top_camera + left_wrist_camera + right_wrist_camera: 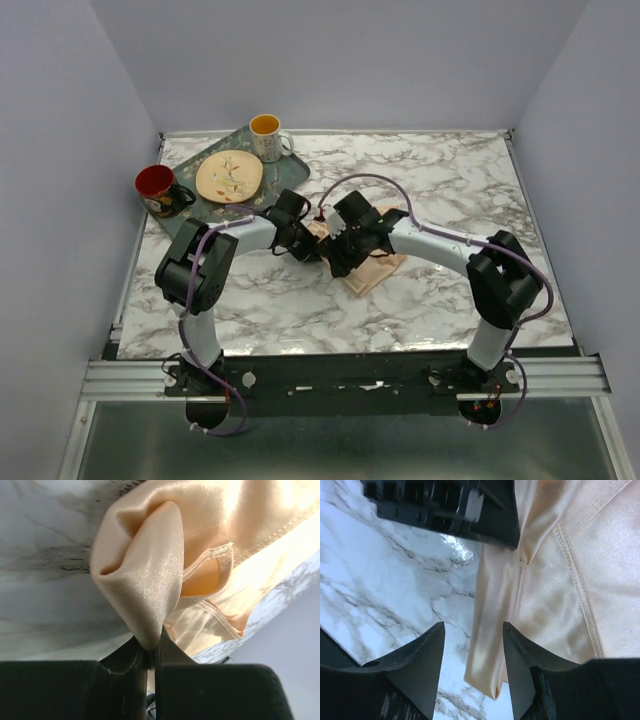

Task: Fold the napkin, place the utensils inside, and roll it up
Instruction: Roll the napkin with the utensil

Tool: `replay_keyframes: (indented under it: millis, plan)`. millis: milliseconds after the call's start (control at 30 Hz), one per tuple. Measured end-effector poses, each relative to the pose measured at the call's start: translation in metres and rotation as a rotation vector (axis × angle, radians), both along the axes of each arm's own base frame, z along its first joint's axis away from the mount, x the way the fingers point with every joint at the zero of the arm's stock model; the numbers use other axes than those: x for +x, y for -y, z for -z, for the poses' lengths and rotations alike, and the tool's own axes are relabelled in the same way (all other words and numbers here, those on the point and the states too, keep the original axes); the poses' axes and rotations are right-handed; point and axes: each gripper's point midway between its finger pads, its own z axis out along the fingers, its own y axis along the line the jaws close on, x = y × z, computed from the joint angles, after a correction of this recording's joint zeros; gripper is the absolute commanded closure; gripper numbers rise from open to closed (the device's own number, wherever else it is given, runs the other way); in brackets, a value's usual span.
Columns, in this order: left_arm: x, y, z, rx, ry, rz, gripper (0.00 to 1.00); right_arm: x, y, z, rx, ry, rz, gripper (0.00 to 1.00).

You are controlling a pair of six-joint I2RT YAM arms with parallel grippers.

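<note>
We see the left gripper (pixel 151 649) pinching a fold of the napkin (pixel 150 570). The right gripper (pixel 472 630) stands open, and the fold runs lengthwise between its jaws, perhaps untouched.

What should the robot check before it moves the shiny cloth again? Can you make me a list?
1. The left gripper pinches a fold of the napkin: ok.
2. The right gripper is open: ok.
3. A strip of the napkin runs between its jaws in the right wrist view: ok.
4. The napkin is folded flat: not ok, it is bunched up.
5. The utensils are in sight: not ok, none show in any view.
</note>
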Motion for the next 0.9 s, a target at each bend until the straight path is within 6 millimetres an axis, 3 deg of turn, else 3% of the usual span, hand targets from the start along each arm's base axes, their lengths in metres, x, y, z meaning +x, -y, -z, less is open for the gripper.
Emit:
replay_keyframes:
  millis: [100, 267, 700, 900]
  plan:
    - [-0.004, -0.002, 0.0, 0.031, -0.048, 0.01, 1.0, -0.01, -0.002, 0.021, -0.055, 0.073, -0.011, 0.42]
    - [-0.011, -0.008, 0.0, 0.067, -0.114, 0.007, 1.0, -0.005, -0.002, 0.037, -0.101, 0.189, 0.018, 0.42]
    - [-0.019, -0.016, 0.001, 0.096, -0.193, -0.021, 1.0, -0.001, -0.021, 0.028, -0.172, 0.428, 0.03, 0.42]
    - [-0.02, -0.016, 0.001, 0.098, -0.203, -0.028, 1.0, -0.003, -0.024, 0.024, -0.185, 0.469, 0.014, 0.48]
